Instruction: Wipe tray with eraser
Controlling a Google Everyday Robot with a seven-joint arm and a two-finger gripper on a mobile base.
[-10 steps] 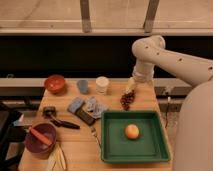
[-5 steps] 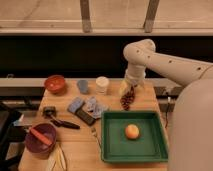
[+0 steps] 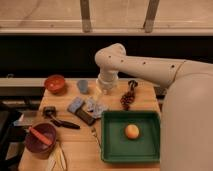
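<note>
At the far left of the wooden surface [image 3: 80, 150] stands a purple bowl [image 3: 40, 141] with an orange-red item lying in it, and pale yellowish strips [image 3: 57, 157] lie just in front of it near the front edge. Behind the bowl, a black long-handled tool [image 3: 59, 121] lies flat with its handle pointing to the right. Farther back sits a small orange-red bowl [image 3: 55, 84], and to its right a little blue cup [image 3: 82, 86] stands upright. Toward the middle lies a blue-grey pad [image 3: 76, 105], and just to its right the eraser [image 3: 86, 117], a small dark block, rests flat on the surface, outside the tray and near its back-left corner, with a crumpled silvery wrapper [image 3: 97, 106] just behind it. Above this group the white arm reaches in from the right and bends downward; the gripper [image 3: 106, 91] hangs over the back of the surface just right of the blue cup, its fingers apart and nothing held, well apart from the eraser. To the right of the gripper a cluster of dark grapes [image 3: 127, 99] lies on the wood just behind the tray. The green tray [image 3: 112, 146] fills the front right part of the surface, and a single orange fruit [image 3: 131, 131] sits near the middle of it
</note>
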